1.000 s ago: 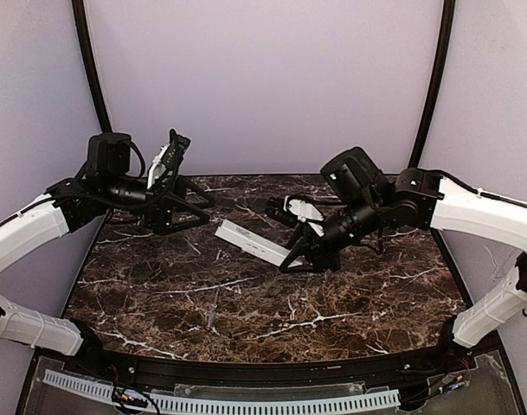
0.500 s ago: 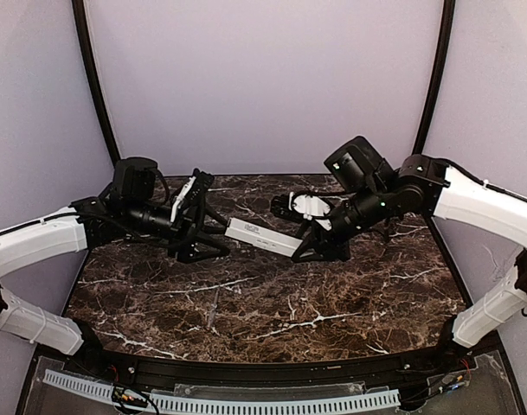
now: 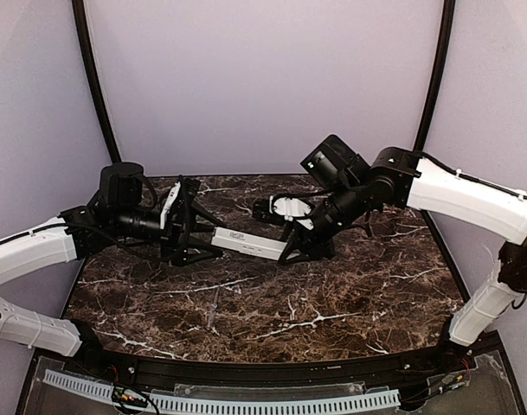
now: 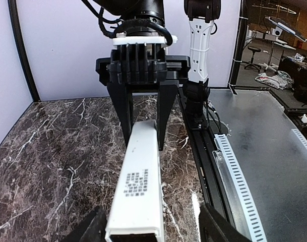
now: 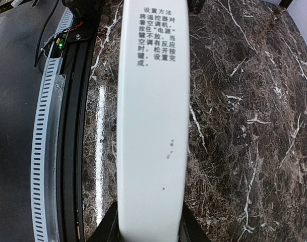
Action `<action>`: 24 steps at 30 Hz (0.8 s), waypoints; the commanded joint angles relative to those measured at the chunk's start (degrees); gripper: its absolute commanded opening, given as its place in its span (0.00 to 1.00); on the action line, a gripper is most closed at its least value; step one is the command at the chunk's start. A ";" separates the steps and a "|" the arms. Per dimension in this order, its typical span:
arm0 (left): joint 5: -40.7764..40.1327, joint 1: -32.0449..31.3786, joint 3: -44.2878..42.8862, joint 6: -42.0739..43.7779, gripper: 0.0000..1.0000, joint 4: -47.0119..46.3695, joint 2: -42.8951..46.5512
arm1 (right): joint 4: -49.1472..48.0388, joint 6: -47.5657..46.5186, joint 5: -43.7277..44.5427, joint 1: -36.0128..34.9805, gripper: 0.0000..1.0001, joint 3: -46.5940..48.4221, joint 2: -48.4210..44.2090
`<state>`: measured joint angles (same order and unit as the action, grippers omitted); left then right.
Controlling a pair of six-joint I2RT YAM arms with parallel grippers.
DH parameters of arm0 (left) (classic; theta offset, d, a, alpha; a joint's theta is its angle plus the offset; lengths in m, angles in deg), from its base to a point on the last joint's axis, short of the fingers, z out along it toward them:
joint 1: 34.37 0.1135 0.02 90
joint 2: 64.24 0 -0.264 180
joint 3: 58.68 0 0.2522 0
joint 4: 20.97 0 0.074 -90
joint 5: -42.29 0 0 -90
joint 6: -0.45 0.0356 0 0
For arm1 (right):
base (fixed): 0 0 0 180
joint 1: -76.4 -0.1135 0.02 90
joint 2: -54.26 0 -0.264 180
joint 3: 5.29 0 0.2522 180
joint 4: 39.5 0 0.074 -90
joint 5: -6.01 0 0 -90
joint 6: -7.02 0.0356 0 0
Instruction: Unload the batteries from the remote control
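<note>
White remote control (image 3: 250,245) hangs above the table (image 3: 332,303), one end pinched in the right claw (image 3: 293,251). The left claw (image 3: 208,244) straddles the other end, spread wide, presumably ready to work the battery compartment.

Dark brown marble tabletop (image 3: 358,294), white veining, fills centre of top view. Lilac backdrop (image 3: 263,78) from 10 round to 2 o'clock. Two black curved poles: one (image 3: 92,78) at 10, other (image 3: 434,78) at 2. White slotted strip (image 3: 246,403) along 6 o'clock edge, black rail (image 3: 272,369) just behind it. Green LED (image 5: 59,45) lit beside strip (right wrist view, 10 o'clock). Stool (image 4: 253,50) far back at 2 in left wrist view.
</note>
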<state>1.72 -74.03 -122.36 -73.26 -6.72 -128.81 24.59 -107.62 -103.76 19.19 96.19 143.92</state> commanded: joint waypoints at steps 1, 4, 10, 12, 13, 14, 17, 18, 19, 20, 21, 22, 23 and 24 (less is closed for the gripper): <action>-0.16 -0.24 1.13 0.99 0.59 -1.94 0.41 | 0.39 -1.10 -1.72 0.35 0.00 2.58 0.83; -0.44 -0.31 1.23 0.86 0.57 -1.96 0.26 | 0.09 -1.22 -1.73 0.29 0.00 2.54 0.78; -1.57 -0.29 0.82 0.19 0.60 -1.40 -0.88 | -0.06 -1.33 -1.51 0.38 0.00 2.11 0.25; -1.61 -0.33 0.52 -0.07 0.60 -1.22 -1.43 | -0.16 -1.28 -1.37 0.35 0.00 1.86 0.12; -1.66 -0.29 0.47 -0.14 0.60 -1.11 -1.78 | -0.22 -1.28 -1.33 0.35 0.00 1.70 0.03; -1.64 -0.31 0.40 -0.24 0.60 -1.11 -1.87 | -0.29 -1.28 -1.27 0.39 0.00 1.55 -0.12; -1.77 -0.33 0.26 -0.59 0.63 -1.15 -2.26 | -0.81 -1.30 -1.09 0.29 0.00 0.94 -0.75; -1.78 -0.33 0.26 -0.62 0.63 -1.22 -2.33 | -0.96 -1.31 -1.04 0.40 0.00 0.76 -0.91; -1.79 -0.33 0.32 -0.73 0.63 -1.38 -2.45 | -1.12 -1.24 -1.03 0.34 0.00 0.59 -1.04; -1.70 -0.33 0.29 -0.82 0.63 -1.42 -2.46 | -1.17 -1.20 -0.92 0.34 0.00 0.45 -1.14; -1.53 -0.33 0.26 -1.11 0.62 -1.51 -2.68 | -1.31 -1.20 -0.91 0.29 0.00 0.37 -1.22; -1.48 -0.33 0.21 -1.19 0.61 -1.57 -2.76 | -1.39 -1.21 -0.81 0.35 0.00 0.27 -1.25; -1.23 -0.33 0.18 -1.36 0.60 -1.62 -2.99 | -1.37 -1.21 -0.78 0.33 0.00 0.19 -1.29; -1.07 -0.33 0.08 -1.35 0.59 -1.58 -3.13 | -1.45 -1.20 -0.57 0.33 0.00 0.13 -1.26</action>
<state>-0.21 -74.14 -122.14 -73.91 -7.85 -131.46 24.87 -108.45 -103.96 19.19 96.78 144.58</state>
